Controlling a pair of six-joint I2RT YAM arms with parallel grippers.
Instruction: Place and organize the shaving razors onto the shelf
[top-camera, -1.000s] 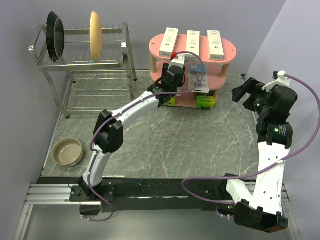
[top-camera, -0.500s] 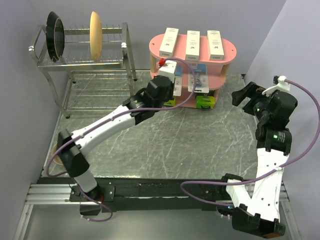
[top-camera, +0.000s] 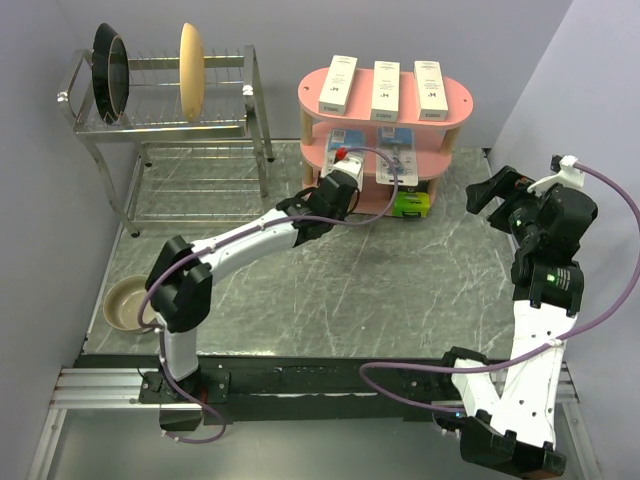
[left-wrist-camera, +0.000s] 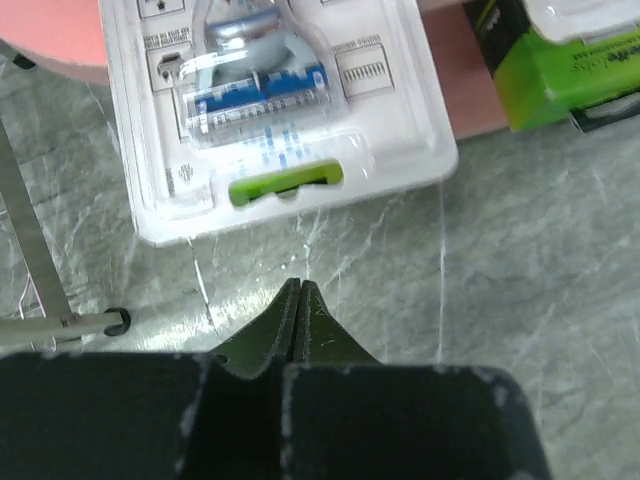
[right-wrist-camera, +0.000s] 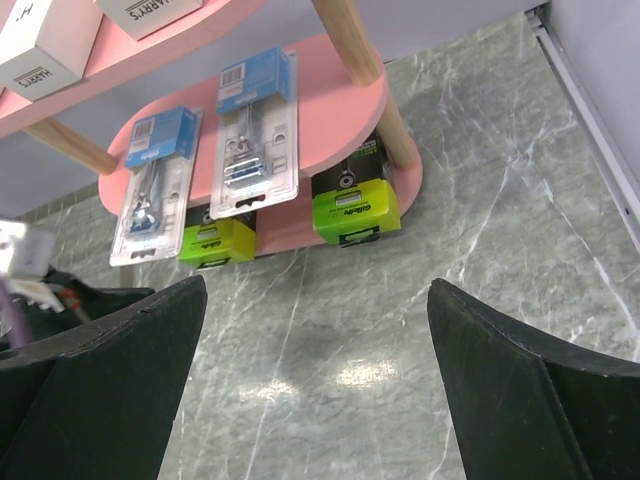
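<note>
Grey marbled table (top-camera: 400, 290) fills the scene, with pale lilac walls behind it. A wire dish rack (top-camera: 160, 125) stands well off to the left of the left gripper (left-wrist-camera: 298, 295).

Directly ahead of that gripper is the shelf (top-camera: 458, 100), pink, with three oval boards on pale wooden posts. From the right gripper (right-wrist-camera: 315, 288) it lies ahead and to the left.

All seven razor packages sit on it. Three slim white boxes (top-camera: 386, 89) with dark lettering lie side by side, apart from one another, on the top board. They are the level farthest above the left gripper.

Two blister packs (right-wrist-camera: 255, 130) lie on the middle board. Each is clear plastic over a white backing, with a blue card at the far end and a silvery razor inside. The pack just ahead of the left fingertips overhangs the front edge of its board. The left wrist view shows blue-striped cartridges and a lime-green tab in it. The fingertips are near it but not touching.

Two lime-green boxes (right-wrist-camera: 355, 205) with black tops stand on the lowest board, one ahead and to the right of the left gripper.

The left gripper's fingers are pressed together on nothing. The right gripper's fingers are spread wide, and it hangs above the table, well apart from the shelf.

A tan bowl (top-camera: 134, 303) sits far behind and to the left of the left gripper.
</note>
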